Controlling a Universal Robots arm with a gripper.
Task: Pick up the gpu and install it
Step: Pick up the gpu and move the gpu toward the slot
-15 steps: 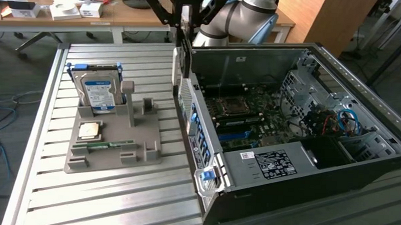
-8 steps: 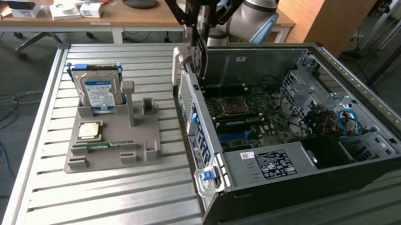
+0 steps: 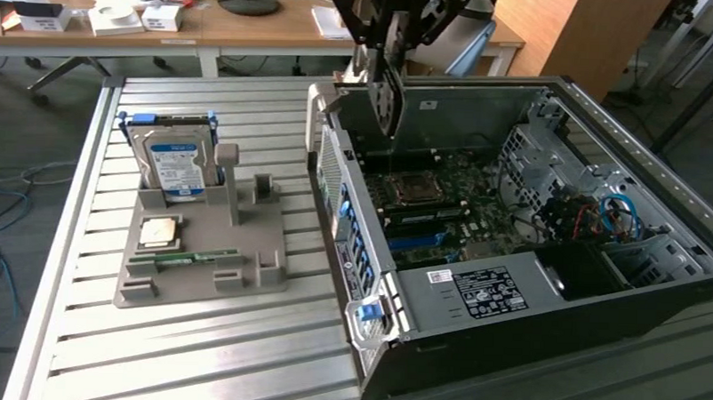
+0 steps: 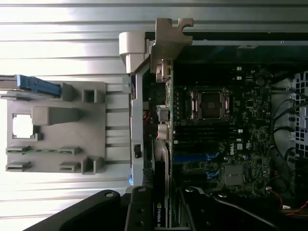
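Now at install step: gripper [image 3: 390,37] clamped on gpu [image 3: 384,90], card upright over far end of open PC case [image 3: 506,347]. Judgement: seating needs card edge aligned w/ slot.

Soft, even light falls on the slatted table [image 3: 209,355], whose metal glares white in the wrist view and washes out part of the grey tray [image 4: 110,144]. The computer case [image 3: 470,355] interior sits in shadow, perhaps hiding detail; the bracket of the gpu [image 4: 171,41] shows pale.

Dark gpu [image 3: 390,103], grey tray [image 3: 266,241], silver table [image 3: 209,355]
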